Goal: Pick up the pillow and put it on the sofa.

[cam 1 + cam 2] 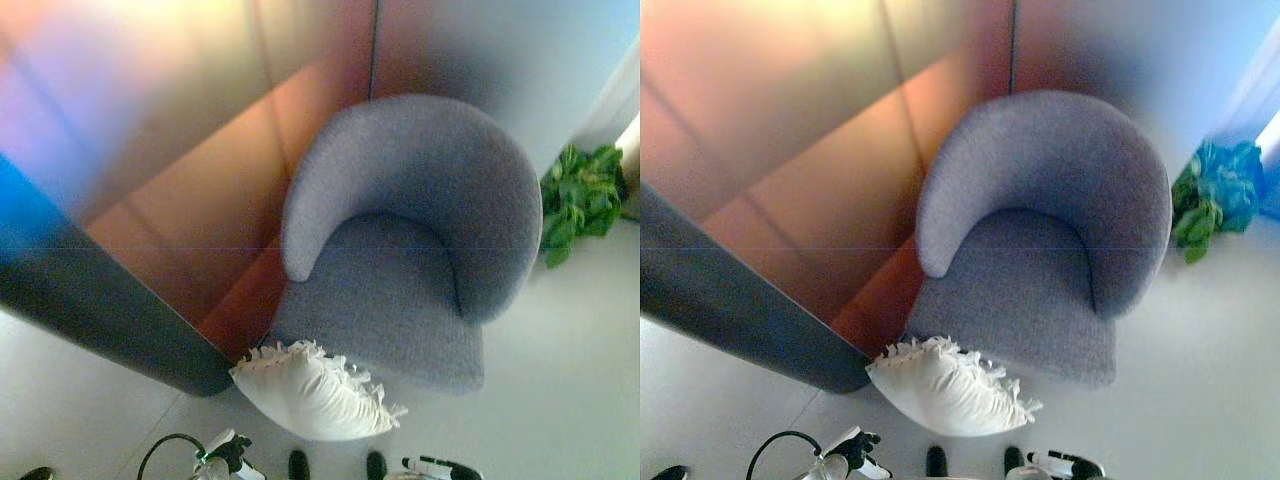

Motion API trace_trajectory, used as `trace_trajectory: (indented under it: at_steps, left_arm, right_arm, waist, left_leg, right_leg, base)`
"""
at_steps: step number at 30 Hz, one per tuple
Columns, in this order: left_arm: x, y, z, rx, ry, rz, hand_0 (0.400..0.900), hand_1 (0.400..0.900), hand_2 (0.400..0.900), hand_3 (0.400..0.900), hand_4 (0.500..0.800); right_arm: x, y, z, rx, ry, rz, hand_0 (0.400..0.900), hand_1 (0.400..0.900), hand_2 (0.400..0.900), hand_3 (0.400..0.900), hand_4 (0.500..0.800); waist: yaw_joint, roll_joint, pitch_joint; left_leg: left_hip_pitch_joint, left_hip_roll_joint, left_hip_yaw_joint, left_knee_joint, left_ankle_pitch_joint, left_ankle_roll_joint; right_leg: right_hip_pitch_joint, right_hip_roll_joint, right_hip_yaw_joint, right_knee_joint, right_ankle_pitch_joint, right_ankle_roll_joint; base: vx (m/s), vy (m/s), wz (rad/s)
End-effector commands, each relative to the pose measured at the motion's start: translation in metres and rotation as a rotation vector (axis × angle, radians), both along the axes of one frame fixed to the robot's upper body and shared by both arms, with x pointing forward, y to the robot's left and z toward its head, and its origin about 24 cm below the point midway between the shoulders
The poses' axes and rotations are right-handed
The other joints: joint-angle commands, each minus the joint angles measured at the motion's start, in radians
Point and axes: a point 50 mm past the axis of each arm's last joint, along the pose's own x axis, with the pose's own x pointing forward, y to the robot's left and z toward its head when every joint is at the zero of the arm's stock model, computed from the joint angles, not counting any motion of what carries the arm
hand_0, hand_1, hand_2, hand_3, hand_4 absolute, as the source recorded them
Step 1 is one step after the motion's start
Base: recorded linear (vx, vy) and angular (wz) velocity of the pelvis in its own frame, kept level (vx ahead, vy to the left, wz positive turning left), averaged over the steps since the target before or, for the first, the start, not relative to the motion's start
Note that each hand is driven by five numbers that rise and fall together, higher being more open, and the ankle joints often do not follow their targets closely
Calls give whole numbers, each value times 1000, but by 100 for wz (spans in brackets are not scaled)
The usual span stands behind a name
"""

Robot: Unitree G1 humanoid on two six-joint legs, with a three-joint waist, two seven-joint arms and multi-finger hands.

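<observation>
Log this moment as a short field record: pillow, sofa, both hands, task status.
pillow: white fringed fabric pillow, on the pale floor, at the front left corner of the seat
sofa: grey upholstered round-backed armchair sofa, seat bare
left hand: dark left hand at the bottom edge, apart from the pillow, open and empty
right hand: dark right hand at the bottom edge, empty, open or closed unclear
nearby: green leafy plant
status: pillow not yet picked up

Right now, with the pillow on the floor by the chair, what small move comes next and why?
Probably move the left hand toward the pillow: it lies on the floor against the sofa's front edge, and neither robot hand touches it yet.
</observation>
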Motion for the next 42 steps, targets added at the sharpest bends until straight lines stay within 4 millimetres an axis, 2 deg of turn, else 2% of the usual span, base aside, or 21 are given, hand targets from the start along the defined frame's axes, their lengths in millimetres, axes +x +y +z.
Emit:
trace_trajectory:
  at_steps: [1, 6, 16, 20, 29, 34, 42]
  left_arm:
    - [42, 33, 24, 165, -124, -33, 900, 900, 900, 900, 800]
    - [81, 51, 52, 205, -256, -6, 900, 900, 900, 900, 800]
    - [144, 69, 109, 295, -440, -51, 900, 900, 900, 900, 800]
    - [172, 77, 141, 310, -511, -30, 900, 900, 900, 900, 800]
    - [205, 83, 190, 305, -653, 48, 900, 900, 900, 900, 800]
    - [216, 83, 209, 272, -719, 95, 900, 900, 900, 900, 800]
    - [234, 88, 251, 258, -833, 148, 900, 900, 900, 900, 800]
  right_arm:
    - [33, -12, 13, -55, -66, 77, 900, 900, 900, 900, 800]
    - [41, -30, 23, -93, -95, 82, 900, 900, 900, 900, 800]
    - [68, -37, 37, -92, -200, 74, 900, 900, 900, 900, 800]
    - [82, -38, 45, -84, -247, 73, 900, 900, 900, 900, 800]
    - [99, -39, 54, -83, -305, 66, 900, 900, 900, 900, 800]
    - [106, -40, 60, -85, -333, 77, 900, 900, 900, 900, 800]
    - [111, -45, 65, -88, -366, 54, 900, 900, 900, 900, 800]
  waist:
    - [-25, -17, 82]
    - [-59, -1, 163]
    - [-103, -2, 246]
    - [-131, -11, 276]
    - [-186, -30, 338]
    - [-201, -31, 339]
    - [-212, -29, 339]
  left_leg:
    - [-2, -65, 30, -5, -39, 9]
    - [-61, -77, 45, -5, -21, 6]
    - [-143, -87, 82, -4, 2, -5]
    - [-187, -83, 114, 14, 15, -14]
    - [-271, -68, 165, 37, 42, -30]
    - [-338, -62, 178, 41, 57, -39]
    - [-451, -51, 183, 35, 81, -48]
  right_leg:
    - [-96, -17, 41, 5, 73, 62]
    - [-165, -18, 75, 7, 91, 66]
    - [-266, -26, 115, 17, 118, 87]
    - [-325, -27, 128, 33, 134, 89]
    - [-427, -1, 167, 59, 162, 86]
    - [-492, 14, 183, 57, 174, 82]
    - [-600, 22, 195, 55, 188, 85]
  base:
    - [-146, 157, -19]
    - [-118, 113, -13]
    - [-75, 65, -7]
    - [-52, 39, -14]
    - [-40, 35, -16]
    - [-13, 26, -11]
    - [-12, -17, 5]
